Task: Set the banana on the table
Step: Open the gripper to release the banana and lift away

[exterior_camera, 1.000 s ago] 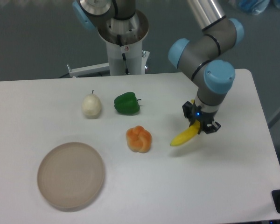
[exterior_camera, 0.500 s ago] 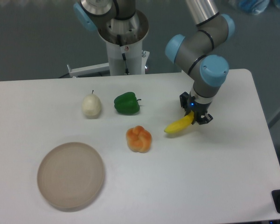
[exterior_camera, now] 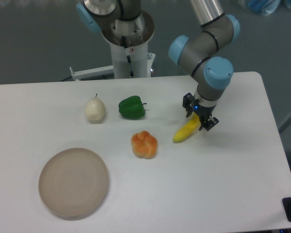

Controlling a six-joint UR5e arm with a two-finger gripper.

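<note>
The yellow banana (exterior_camera: 185,132) lies slanted at the right of the white table (exterior_camera: 233,184), its lower tip pointing left towards the orange lumpy fruit. My gripper (exterior_camera: 199,119) points down over the banana's upper right end. The jaws are open around that end, with the fingers apart on either side of the banana. The banana's lower tip is at or just above the table surface, with its shadow close under it.
An orange lumpy fruit (exterior_camera: 144,144) sits just left of the banana. A green pepper (exterior_camera: 132,107) and a pale pear-shaped fruit (exterior_camera: 94,110) stand further back left. A round beige plate (exterior_camera: 73,181) is at the front left. The robot base (exterior_camera: 128,43) stands behind the table.
My gripper has carried the banana left and back from nearer the front right, then slowed. The banana now slants a little more steeply, with its left tip lower.
</note>
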